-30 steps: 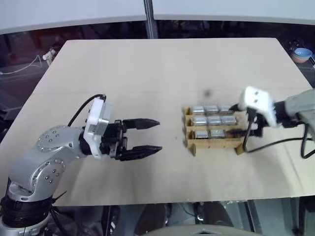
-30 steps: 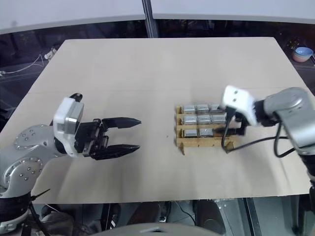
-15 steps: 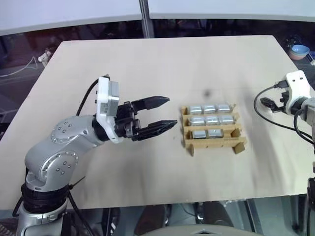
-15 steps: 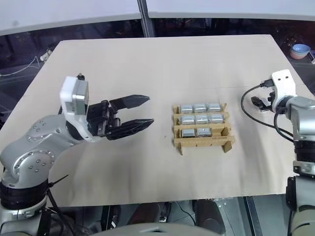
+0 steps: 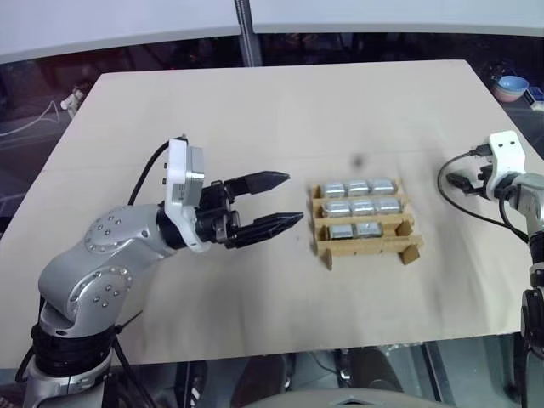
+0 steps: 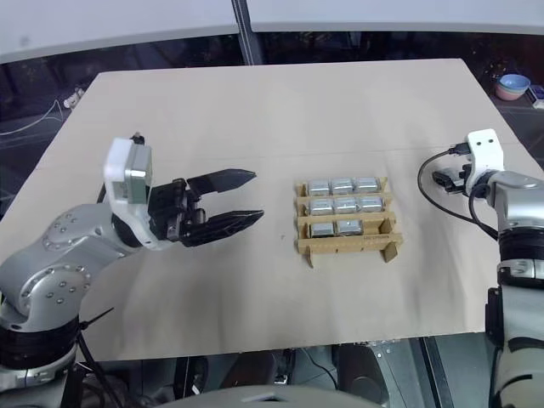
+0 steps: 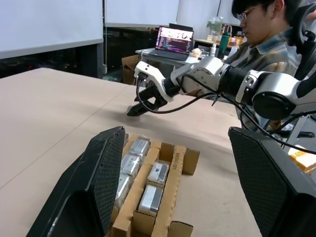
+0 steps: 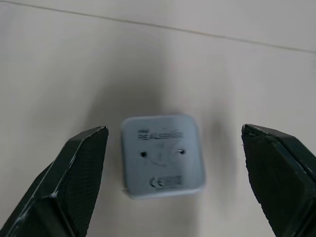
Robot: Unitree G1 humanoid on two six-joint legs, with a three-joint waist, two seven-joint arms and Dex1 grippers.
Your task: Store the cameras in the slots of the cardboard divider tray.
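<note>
The cardboard divider tray (image 5: 410,248) sits right of the table's middle. Its back and middle rows each hold three silver-grey cameras (image 5: 362,206). The front row holds two, and its right slot is empty. My left gripper (image 5: 293,197) hovers open and empty just left of the tray, pointing at it; in the left wrist view the tray (image 7: 175,163) appears between its fingers (image 7: 101,173). My right gripper (image 5: 459,181) hangs open well right of the tray, near the table's right edge. In the right wrist view one loose camera (image 8: 163,157) lies flat on the table between its spread fingers (image 8: 79,163).
A person (image 7: 261,34) sits beyond the table's right side with a laptop (image 7: 174,39) behind. A blue bowl (image 5: 512,83) stands off the table's far right corner. Black cable (image 5: 476,217) loops from the right wrist over the table.
My right gripper has left the tray's right front corner and swung out to the right, over the loose camera. The left gripper has moved nearer the tray and a little toward the back. The head view has shifted.
</note>
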